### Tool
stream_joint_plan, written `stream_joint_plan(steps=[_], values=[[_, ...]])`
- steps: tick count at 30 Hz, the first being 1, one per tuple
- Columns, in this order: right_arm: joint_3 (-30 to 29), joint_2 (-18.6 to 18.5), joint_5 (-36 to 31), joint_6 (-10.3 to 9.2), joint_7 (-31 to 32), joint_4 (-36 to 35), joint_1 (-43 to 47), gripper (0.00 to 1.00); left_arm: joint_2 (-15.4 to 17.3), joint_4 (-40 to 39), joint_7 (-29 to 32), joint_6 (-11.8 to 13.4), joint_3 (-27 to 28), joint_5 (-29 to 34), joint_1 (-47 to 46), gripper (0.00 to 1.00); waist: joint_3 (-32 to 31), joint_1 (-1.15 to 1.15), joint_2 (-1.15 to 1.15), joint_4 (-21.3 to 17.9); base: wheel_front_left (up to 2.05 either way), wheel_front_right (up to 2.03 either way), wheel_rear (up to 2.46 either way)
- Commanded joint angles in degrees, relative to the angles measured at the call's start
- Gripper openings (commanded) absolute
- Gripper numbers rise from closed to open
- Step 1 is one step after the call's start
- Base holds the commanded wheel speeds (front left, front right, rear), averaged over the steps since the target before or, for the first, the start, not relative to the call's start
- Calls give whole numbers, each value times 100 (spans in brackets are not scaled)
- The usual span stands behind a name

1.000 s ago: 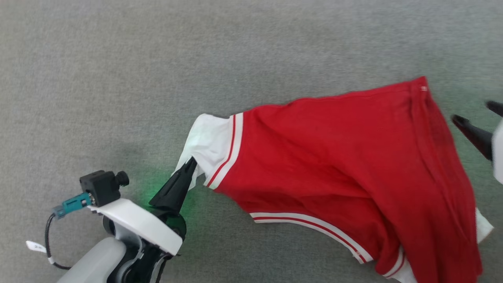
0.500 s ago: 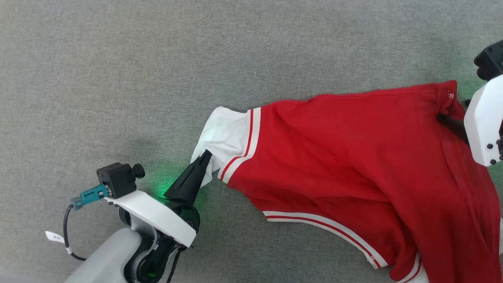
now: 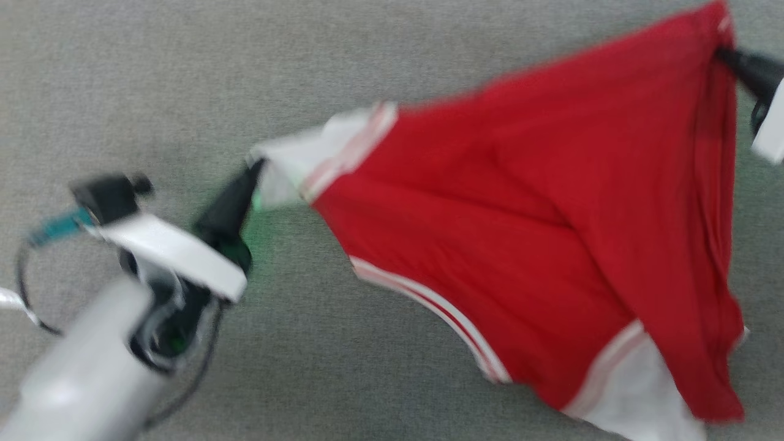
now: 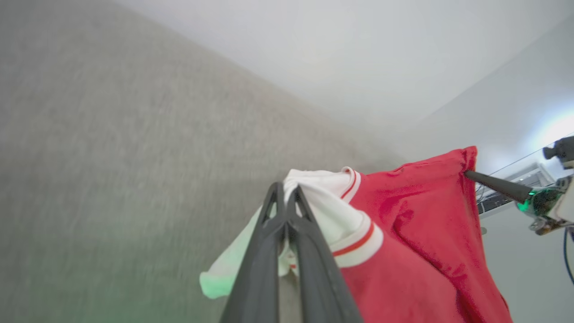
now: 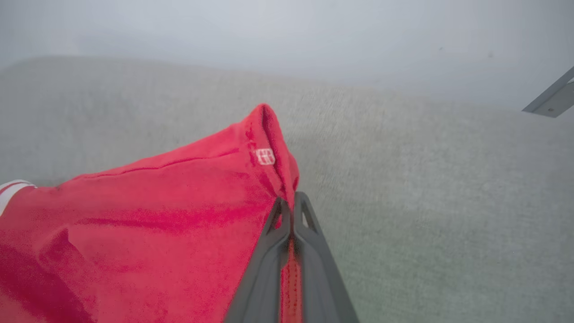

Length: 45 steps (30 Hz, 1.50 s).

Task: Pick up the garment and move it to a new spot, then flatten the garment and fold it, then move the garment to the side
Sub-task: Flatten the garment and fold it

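- The garment [image 3: 520, 202], a red shirt, hangs spread between the two arms above the grey textured surface [image 3: 380, 55]. The head view is blurred, so whether its lower white sleeve [image 3: 631, 398] touches that surface cannot be told.
- The left gripper [image 3: 256, 166] has its fingers clenched on the other white sleeve [image 4: 323, 197], just outside the red-and-white striped trim [image 4: 358, 240]. In the left wrist view the cloth bunches at the fingertips and drapes away to the side.
- The right gripper [image 5: 292, 202] has its fingers pinched on a red seam at the opposite corner, close under the small white tag [image 5: 265, 156]. A strip of stitched red fabric runs down between the two fingers.
- Reason for the hold, as a judgement: two grips at far-apart edge points pull the top edge taut and let the body fall open under its own weight. This suits carrying the shirt to a new spot and laying it down nearly flat.
- Risk, as a judgement: each grip takes only a thin edge of cloth, so a sharp pull apart could slip the sleeve free.
- Containers: the garment rests in none. It is borne by the two grips, over the open surface.
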Motion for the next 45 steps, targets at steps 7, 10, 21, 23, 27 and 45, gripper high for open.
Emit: stream_joint_plan(steps=[7, 10, 21, 23, 27, 45], values=[[-621, 415, -104, -2, -800, 657, -1233, 0, -56, 481, 230, -36, 729, -547, -1748, 0, 166, 0, 0, -193, 0, 0, 0], [-873, 601, -200, -2, -1117, 1004, -1981, 0, -170, 978, 333, -25, 1005, -657, -2831, 0, 363, 0, 0, -278, 0, 0, 0], [-1260, 985, -710, -16, -2686, 2250, -4377, 0, -613, 2679, 154, -3, 1531, -605, -6211, 0, 687, 0, 0, -564, 0, 0, 0], [-1160, 902, -753, -15, -2891, 2363, -4579, 0, -667, 2677, 161, -32, 1532, -672, -6377, 0, 678, 0, 0, -553, 0, 0, 0], [-844, 861, -630, -15, -2971, 2710, -4356, 0, -716, 2349, 277, -31, 1417, -879, -5889, 0, 670, 0, 0, -544, 0, 0, 0], [7, 258, 991, -1, -2882, 1677, -147, 0, -298, -930, -174, -37, 621, -1622, -5, 0, 171, 0, 0, -390, 0, 0, 0]])
